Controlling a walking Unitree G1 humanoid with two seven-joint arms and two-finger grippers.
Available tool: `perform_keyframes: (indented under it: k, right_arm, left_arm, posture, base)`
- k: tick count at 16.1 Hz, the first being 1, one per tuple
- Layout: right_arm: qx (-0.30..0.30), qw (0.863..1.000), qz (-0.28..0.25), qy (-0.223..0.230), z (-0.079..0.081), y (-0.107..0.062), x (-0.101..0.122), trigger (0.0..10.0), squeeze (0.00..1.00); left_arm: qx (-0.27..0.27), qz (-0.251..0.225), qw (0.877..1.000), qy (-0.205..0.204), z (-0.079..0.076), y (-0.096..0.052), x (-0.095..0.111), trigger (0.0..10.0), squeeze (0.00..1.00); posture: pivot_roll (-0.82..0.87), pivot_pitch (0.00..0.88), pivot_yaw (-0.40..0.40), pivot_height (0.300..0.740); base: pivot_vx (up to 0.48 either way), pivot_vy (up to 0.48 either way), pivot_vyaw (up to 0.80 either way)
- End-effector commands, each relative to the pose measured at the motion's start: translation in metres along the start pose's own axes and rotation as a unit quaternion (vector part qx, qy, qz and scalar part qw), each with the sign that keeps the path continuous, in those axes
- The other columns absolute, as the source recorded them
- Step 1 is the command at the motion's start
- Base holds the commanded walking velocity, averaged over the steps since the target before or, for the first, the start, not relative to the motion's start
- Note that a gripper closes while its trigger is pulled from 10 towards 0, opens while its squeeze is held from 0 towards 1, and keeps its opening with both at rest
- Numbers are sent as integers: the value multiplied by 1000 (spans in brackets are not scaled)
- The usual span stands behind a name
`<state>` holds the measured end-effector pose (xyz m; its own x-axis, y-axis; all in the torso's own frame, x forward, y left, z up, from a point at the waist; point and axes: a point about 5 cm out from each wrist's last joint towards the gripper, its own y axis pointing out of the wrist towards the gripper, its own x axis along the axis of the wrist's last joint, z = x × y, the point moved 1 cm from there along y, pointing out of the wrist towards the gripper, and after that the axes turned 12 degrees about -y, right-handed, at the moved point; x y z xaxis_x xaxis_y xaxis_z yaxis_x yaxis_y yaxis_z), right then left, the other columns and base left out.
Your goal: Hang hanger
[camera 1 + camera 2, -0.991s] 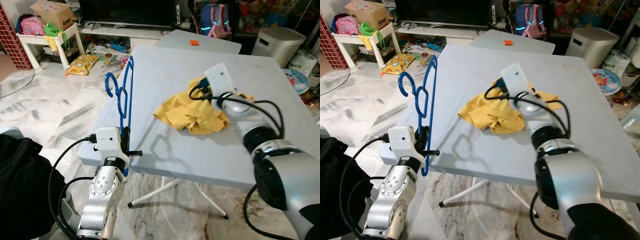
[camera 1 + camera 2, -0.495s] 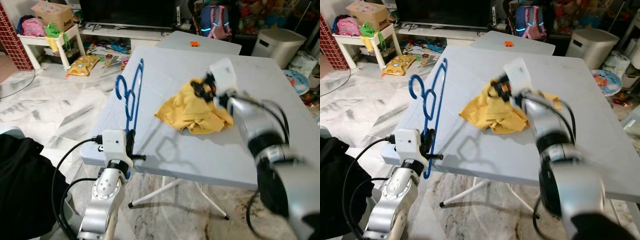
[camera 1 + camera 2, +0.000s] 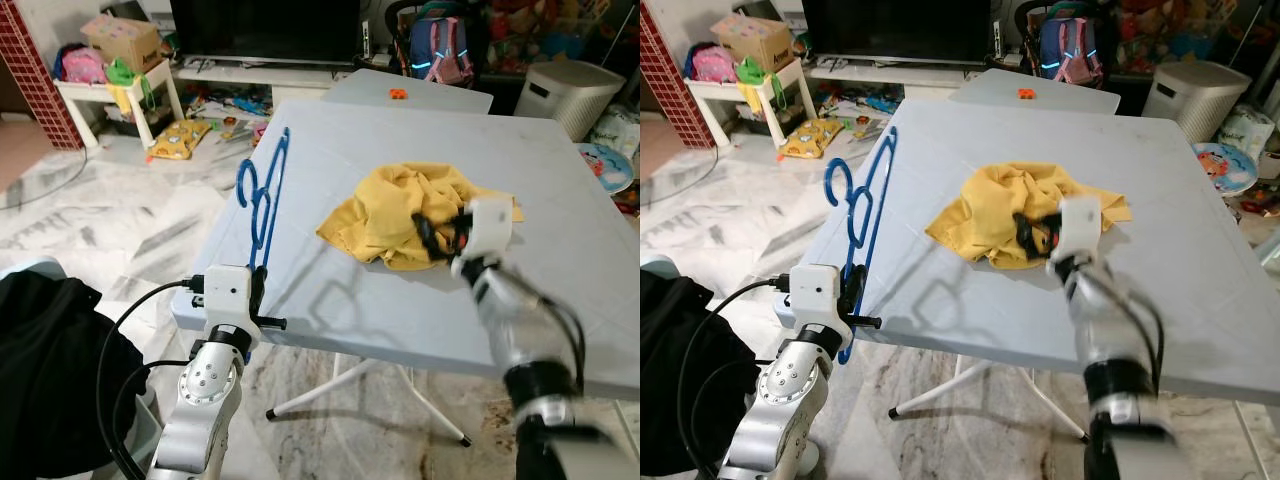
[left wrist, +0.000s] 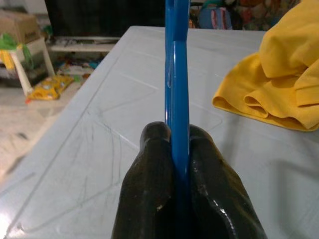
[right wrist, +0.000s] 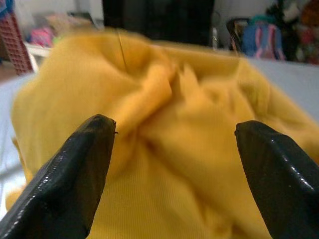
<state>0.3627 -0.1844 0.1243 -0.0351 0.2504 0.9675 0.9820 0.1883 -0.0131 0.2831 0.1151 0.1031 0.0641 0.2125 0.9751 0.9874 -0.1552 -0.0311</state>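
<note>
A blue hanger (image 3: 262, 192) stands upright along the left edge of the grey folding table (image 3: 340, 300). My left gripper (image 3: 256, 292) is shut on its lower bar, and in the left wrist view the black fingers (image 4: 149, 174) pinch the blue bar (image 4: 177, 89). A crumpled yellow garment (image 3: 395, 205) lies in the middle of the table. My right gripper (image 3: 436, 233) hovers at the garment's near side, open. In the right wrist view its fingertips (image 5: 92, 144) stand wide apart with the yellow cloth (image 5: 174, 164) just ahead of them.
A second grey table (image 3: 420, 90) stands behind this one. A white bin (image 3: 565, 90) is at the back right, a backpack (image 3: 440, 50) and TV at the back. A small white table (image 3: 110, 95) and toys lie left. Black cloth (image 3: 50, 380) lies on my left.
My right gripper was open above the yellow garment; it has since moved down to the garment's near side, and the cloth is still crumpled. The left gripper still holds the hanger.
</note>
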Motion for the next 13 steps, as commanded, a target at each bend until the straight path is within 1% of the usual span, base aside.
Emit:
perform_keyframes:
  k: [1,3,4,5,7,9,12,13]
  right_arm:
    - [26,999,-23,1,13,-1,13,10000,0]
    - [25,999,-19,11,20,-5,13,10000,0]
    - [17,1000,-7,18,24,-8,8,10000,0]
    - [16,999,6,45,34,-11,1,10000,0]
    - [9,999,7,53,40,-12,3,10000,0]
    - [-29,998,-8,64,32,-13,13,10000,0]
    - [-43,996,-5,78,24,-14,13,10000,0]
    - [-37,997,-2,62,24,-16,15,10000,0]
  left_arm:
    - [-2,8,1000,11,1,2,0,10000,0]
    - [-3,9,1000,14,3,1,0,10000,0]
    - [-2,12,1000,14,4,-1,-1,10000,0]
    - [2,18,1000,14,3,-2,-5,10000,0]
    - [-2,17,1000,18,-1,-2,-5,10000,0]
    - [-10,16,1000,24,-5,-1,-5,10000,0]
    - [-12,17,1000,24,-6,0,-4,10000,0]
    - [-12,18,999,24,-6,0,-4,10000,0]
  posture:
    - [-42,0,1,740]
    - [-42,0,3,740]
    - [-35,0,2,740]
    - [-29,0,4,740]
    - [-32,0,8,740]
    - [-37,0,17,740]
    - [-40,0,20,740]
    - [-43,0,22,740]
  base:
    - [0,0,0]
    - [0,0,0]
    - [0,0,0]
    - [0,0,0]
    - [0,0,0]
    - [-261,0,0]
    - [-262,0,0]
    - [-274,0,0]
